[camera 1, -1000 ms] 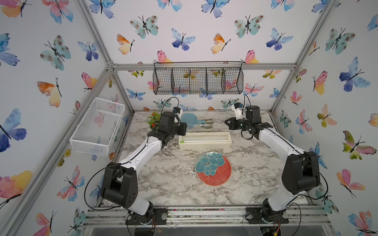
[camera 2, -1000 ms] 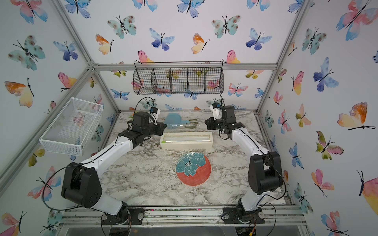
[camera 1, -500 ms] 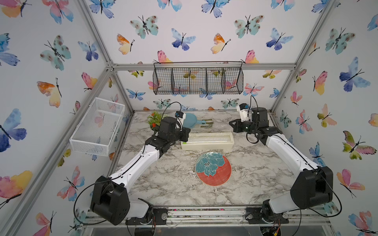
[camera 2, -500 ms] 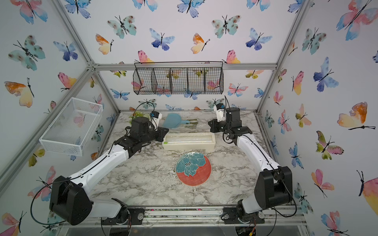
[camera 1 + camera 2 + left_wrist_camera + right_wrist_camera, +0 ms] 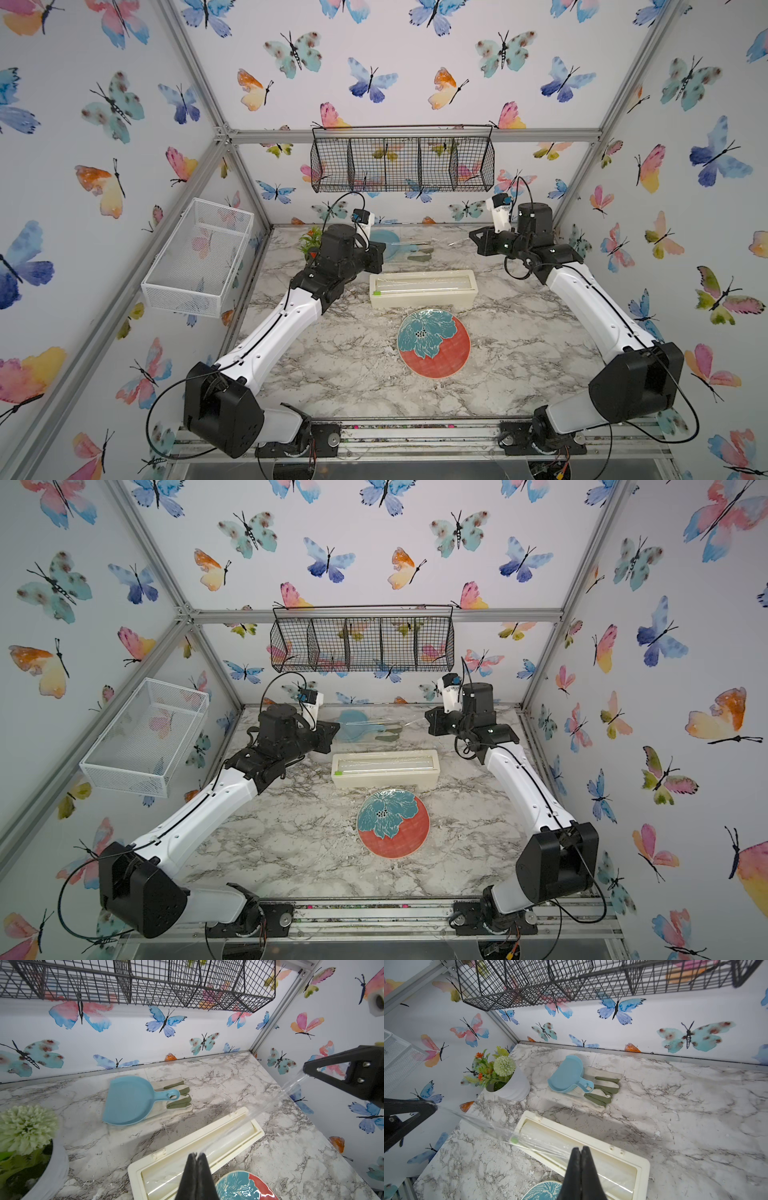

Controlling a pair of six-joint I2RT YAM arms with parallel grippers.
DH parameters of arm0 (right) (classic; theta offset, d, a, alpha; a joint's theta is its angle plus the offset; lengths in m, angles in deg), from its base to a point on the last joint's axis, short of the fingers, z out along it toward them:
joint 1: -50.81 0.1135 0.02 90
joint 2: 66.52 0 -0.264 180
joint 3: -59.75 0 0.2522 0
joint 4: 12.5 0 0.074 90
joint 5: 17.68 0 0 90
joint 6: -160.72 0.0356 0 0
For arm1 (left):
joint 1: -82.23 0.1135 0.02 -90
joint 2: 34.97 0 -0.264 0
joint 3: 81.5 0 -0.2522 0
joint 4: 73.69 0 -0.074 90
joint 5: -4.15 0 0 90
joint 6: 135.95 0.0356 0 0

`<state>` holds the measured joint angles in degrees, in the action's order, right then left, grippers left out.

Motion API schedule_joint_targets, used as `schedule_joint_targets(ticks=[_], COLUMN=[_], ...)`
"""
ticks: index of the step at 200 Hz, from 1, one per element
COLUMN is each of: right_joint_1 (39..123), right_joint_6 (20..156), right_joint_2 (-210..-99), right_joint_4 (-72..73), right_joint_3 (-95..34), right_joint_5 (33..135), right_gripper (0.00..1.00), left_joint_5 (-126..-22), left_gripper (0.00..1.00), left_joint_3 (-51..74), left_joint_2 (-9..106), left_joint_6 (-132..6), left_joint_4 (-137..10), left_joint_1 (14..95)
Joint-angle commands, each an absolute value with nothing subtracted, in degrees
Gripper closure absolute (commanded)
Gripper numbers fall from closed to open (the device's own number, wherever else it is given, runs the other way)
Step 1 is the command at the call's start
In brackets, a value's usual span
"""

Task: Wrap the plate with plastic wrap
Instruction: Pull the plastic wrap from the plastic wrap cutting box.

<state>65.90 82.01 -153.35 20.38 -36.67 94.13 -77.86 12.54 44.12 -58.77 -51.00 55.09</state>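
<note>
L fingers (image 5: 191,1169), R fingers (image 5: 588,1167) lifted near box (image 5: 422,298); both clamp plastic wrap (image 5: 481,1123)

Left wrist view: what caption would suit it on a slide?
Left hand and right hand, both shut, stretch plastic wrap between them.

From where I stand, the left white-and-black robot arm (image 5: 282,328) stretches forward from its base at the near edge, with its wrist turned inward. The right white-and-black robot arm (image 5: 590,307) mirrors it on the other side. The left black parallel gripper (image 5: 380,257) and the right black parallel gripper (image 5: 474,240) point toward each other, well apart and held up in the air. Both have their jaws pressed tight together, each pinching an end of the thin transparent plastic wrap (image 5: 270,1103).
</note>
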Motion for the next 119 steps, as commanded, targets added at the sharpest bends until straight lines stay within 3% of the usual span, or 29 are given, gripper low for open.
schedule_joint_targets(ticks=[1, 46, 119], right_joint_1=[65.62, 65.58, 65.6], right_joint_6=[81.36, 81.2, 81.06], right_joint_2=[-154.08, -156.04, -153.96], right_joint_4=[20.54, 23.56, 25.89], right_joint_3=[-41.16, -47.36, -49.0], right_joint_5=[92.37, 92.01, 92.09], right_gripper=[0.98, 0.98, 0.98], left_joint_5=[-79.78, -81.13, -78.74], left_gripper=[1.0, 1.0, 1.0], left_joint_3=[7.33, -1.88, -4.46], left_joint_2=[46.13, 50.7, 48.71], left_joint_6=[-57.66, -56.5, -57.86], left_joint_4=[-49.47, -43.96, -42.64], left_joint_1=[54.96, 54.9, 54.93])
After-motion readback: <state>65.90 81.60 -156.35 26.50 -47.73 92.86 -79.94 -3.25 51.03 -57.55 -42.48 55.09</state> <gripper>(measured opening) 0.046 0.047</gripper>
